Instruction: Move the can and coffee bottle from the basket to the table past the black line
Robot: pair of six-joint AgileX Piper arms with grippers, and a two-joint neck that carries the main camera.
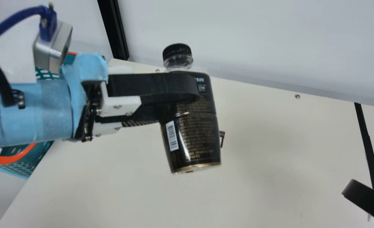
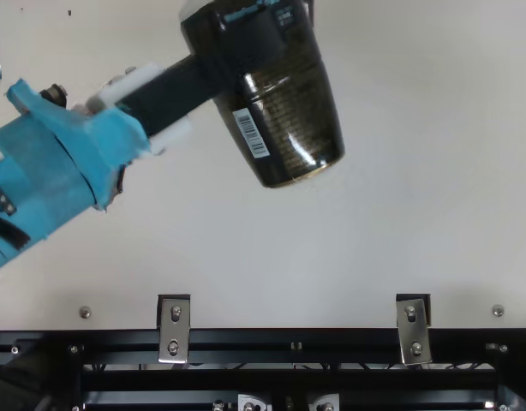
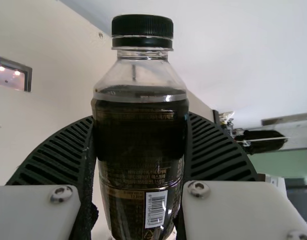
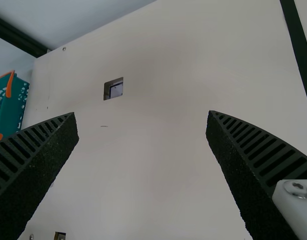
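Above the cream table [image 1: 111, 190], the left gripper [image 1: 177, 101] clasps the coffee bottle [image 1: 196, 136]; the right gripper [image 1: 366, 196] gapes. The basket [image 1: 22, 167] is by the table's left edge, the black line [image 1: 366, 142] toward its right, a pale wall [image 1: 253, 38] behind.

Cream table [image 1: 111, 190], black line [image 1: 368, 145] running across it, small square inset [image 4: 113, 88], screws [image 1: 297, 96] and metal brackets [image 2: 174, 330] at its edges

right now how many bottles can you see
1: the black-labelled plastic bottle with black cap, held above the cream table in the left arm's jaws. The teal plastic basket may hide others.
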